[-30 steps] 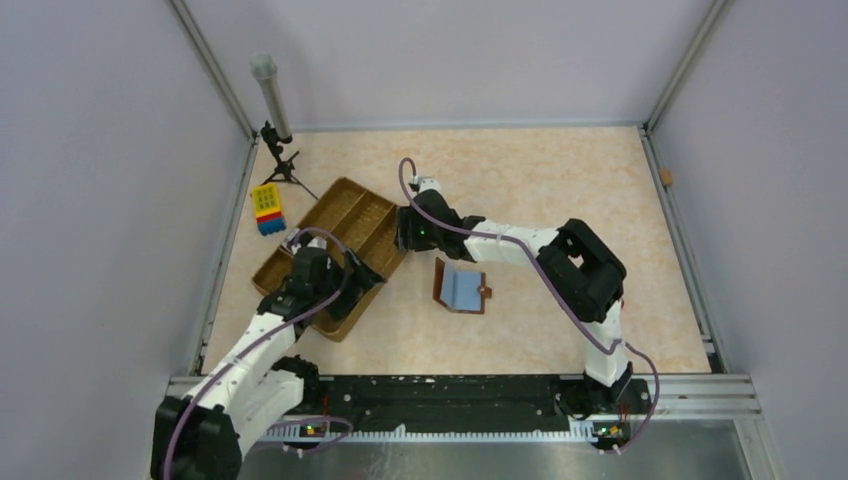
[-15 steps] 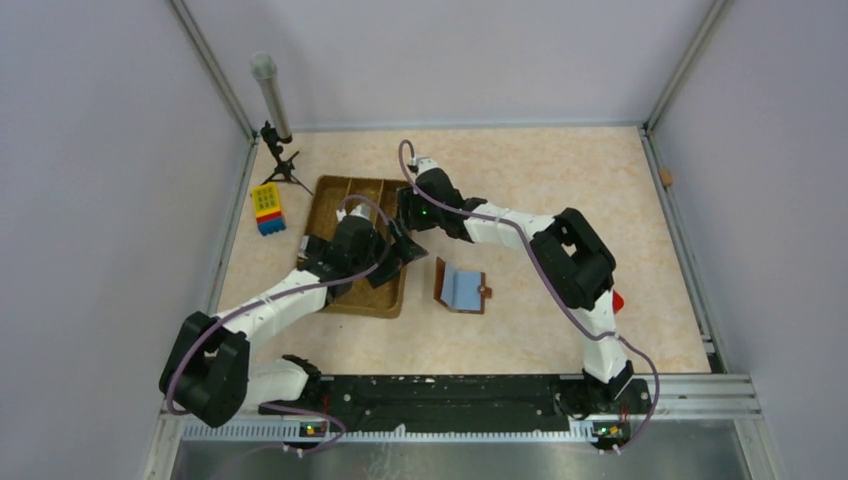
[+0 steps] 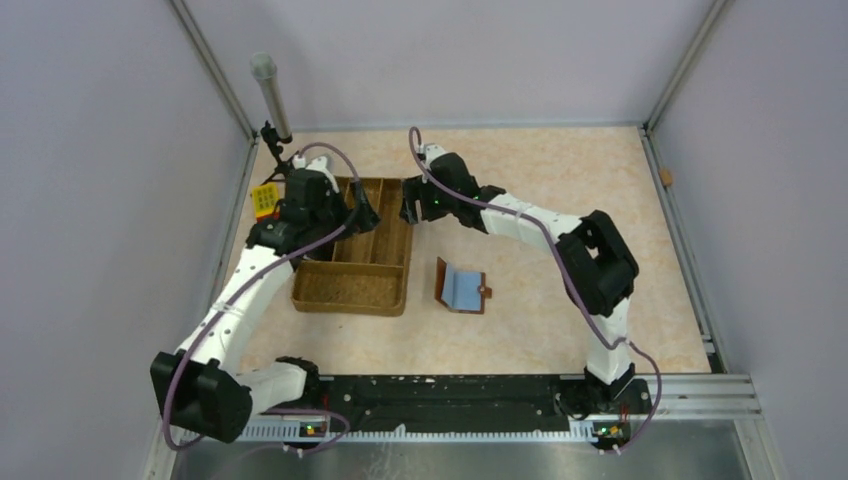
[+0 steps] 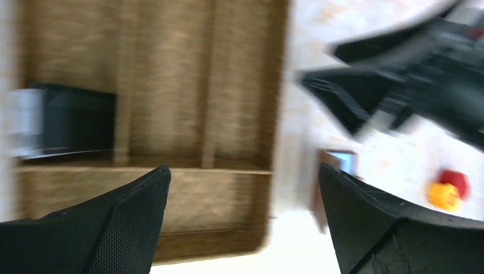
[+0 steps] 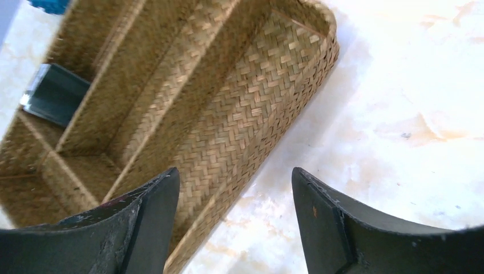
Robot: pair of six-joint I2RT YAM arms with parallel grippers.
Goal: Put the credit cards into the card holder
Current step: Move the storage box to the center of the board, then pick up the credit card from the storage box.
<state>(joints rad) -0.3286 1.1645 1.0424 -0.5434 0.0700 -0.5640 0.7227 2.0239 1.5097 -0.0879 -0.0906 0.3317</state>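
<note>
Credit cards (image 5: 54, 94): one flat in an outer compartment of the woven tray (image 5: 326, 43), card holder (image 3: 462, 288) open beside it, left gripper (image 4: 244, 171) and right gripper (image 5: 234, 171) both spread, empty, so fetch step; next needs a shallow edge pinch.

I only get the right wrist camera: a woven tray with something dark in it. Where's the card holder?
Observer: The holder lies open on the table, right of the tray, its bluish inside showing.
Operator: Is the other arm holding anything?
Observer: No; the left jaws are open and empty over the tray.
Operator: Anything else out there?
Observer: A yellow-and-blue block, left of the tray.
</note>
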